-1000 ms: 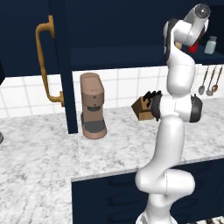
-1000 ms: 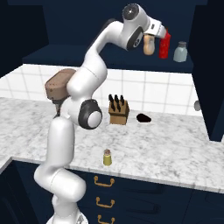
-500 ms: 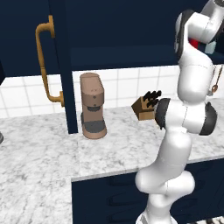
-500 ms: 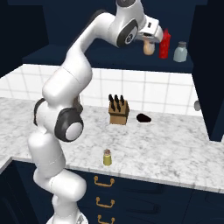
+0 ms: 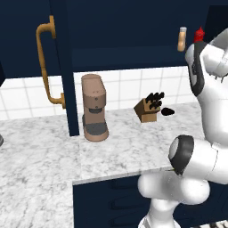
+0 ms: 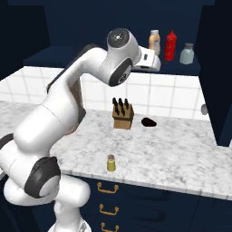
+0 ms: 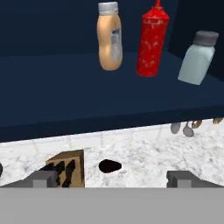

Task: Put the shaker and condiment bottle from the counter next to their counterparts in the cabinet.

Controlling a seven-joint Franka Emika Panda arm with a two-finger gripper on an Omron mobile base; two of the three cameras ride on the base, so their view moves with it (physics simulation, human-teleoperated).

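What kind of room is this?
It looks like a kitchen. There is a coffee machine and a knife block on a marble counter, and sauce bottles such as the red one stand in a cabinet.

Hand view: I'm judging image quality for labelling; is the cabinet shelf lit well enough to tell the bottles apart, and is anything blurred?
Hand view: condiment bottle, red squeeze bottle and pale shaker stand bright and sharp against the dark cabinet. Right base view: shaker small, slightly soft.

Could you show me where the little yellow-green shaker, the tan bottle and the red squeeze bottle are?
shaker (image 6: 110, 164): right base view, on its yellow-green body.
condiment bottle (image 7: 109, 43): hand view, on its tan body, beside the label.
red squeeze bottle (image 7: 151, 41): hand view, on the middle of its red body.
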